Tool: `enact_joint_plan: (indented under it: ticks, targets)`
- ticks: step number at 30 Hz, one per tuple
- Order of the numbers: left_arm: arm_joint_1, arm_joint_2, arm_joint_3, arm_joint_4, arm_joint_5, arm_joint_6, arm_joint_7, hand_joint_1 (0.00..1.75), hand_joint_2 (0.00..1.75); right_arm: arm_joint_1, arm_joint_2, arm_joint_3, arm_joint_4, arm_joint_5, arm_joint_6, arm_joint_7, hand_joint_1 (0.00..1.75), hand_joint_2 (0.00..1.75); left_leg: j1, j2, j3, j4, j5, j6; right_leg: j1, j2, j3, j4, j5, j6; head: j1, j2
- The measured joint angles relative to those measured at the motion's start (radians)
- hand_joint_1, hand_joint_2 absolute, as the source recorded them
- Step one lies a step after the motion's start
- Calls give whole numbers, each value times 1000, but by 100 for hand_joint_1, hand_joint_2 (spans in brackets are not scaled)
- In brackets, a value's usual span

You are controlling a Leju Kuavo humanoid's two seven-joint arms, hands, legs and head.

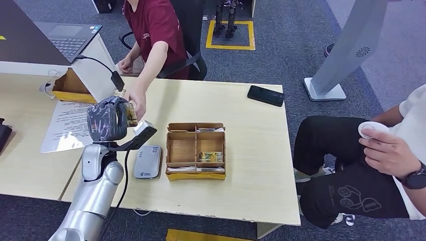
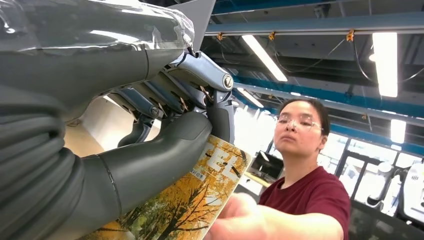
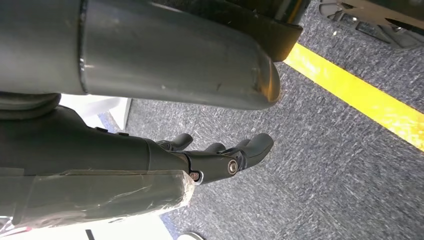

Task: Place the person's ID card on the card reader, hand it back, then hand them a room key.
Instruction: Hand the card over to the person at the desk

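In the head view, the left hand (image 1: 106,119) is raised above the left part of the table (image 1: 251,165), wrapped in clear film. Its fingers are closed around a card (image 1: 131,114) with a yellow picture; the card sticks out on the side of the hand that faces the person in the red shirt (image 1: 153,25). The person's hand (image 1: 135,99) reaches across the table and touches the same card at its far edge. Below the robot hand, the grey card reader (image 1: 148,161) lies flat on the table, and just beside it stands a wooden box (image 1: 195,150) with compartments — one compartment holds a small card with a similar yellow print. A black phone (image 1: 265,95) lies near the far edge of the table, well apart. A second person (image 1: 382,150) sits at the right.

In the left wrist view, the thumb (image 2: 145,165) presses on the card (image 2: 200,200), which shows yellow trees, and the darker fingers (image 2: 220,115) are behind it. The person's hand (image 2: 245,220) holds the card's outer end.

In the right wrist view, the right hand (image 3: 225,152) hangs over the grey carpet (image 3: 325,175) near a yellow line (image 3: 360,100). Its fingers are slightly bent and apart — it holds nothing.
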State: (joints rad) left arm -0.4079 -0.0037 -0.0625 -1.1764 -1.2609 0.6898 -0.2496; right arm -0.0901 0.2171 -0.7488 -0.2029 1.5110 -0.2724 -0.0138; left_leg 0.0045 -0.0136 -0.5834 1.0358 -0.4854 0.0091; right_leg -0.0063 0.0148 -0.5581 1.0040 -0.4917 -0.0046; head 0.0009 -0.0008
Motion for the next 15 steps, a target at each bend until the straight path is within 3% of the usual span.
enact_joint_plan:
  ticks: [3, 6, 8, 10, 12, 15]
  targets:
    - [-7, -7, 27, 28, 1, 0, -12, 147, 175, -1, 0, 0, 0, 0, -1, -9, 0, 0, 0, 0, 0, 0, 0, 0, 0, 0, 0, 0, 0, 0, 0, 0]
    - [-9, -12, 44, 43, 0, 0, -18, 130, 175, -2, 0, 0, 0, 0, -1, -13, 0, 0, 0, 0, 0, 0, 0, 0, 0, 0, 0, 0, 0, 0, 0, 0]
    - [-10, -15, 51, 51, -1, 0, -18, 129, 175, -3, 0, 0, 0, 0, -1, -14, 0, 0, 0, 0, 0, 0, 0, 0, 0, 0, 0, 0, 0, 0, 0, 0]
    - [-12, -19, 56, 58, -4, 1, -20, 72, 175, -2, 0, 0, 0, 0, -1, -13, 0, 0, 0, 0, 0, 0, 0, 0, 0, 0, 0, 0, 0, 0, 0, 0]
    - [-14, -22, 60, 65, -8, 1, -22, 4, 175, -3, 0, 0, 0, 0, -2, -12, 0, 0, 0, 0, 0, 0, 0, 0, 0, 0, 0, 0, 0, 0, 0, 0]
    - [-16, -28, 70, 72, -15, 1, -26, 0, 175, -3, 0, 0, 0, 0, -3, -7, 0, 0, 0, 0, 0, 0, 0, 0, 0, 0, 0, 0, 0, 0, 0, 0]
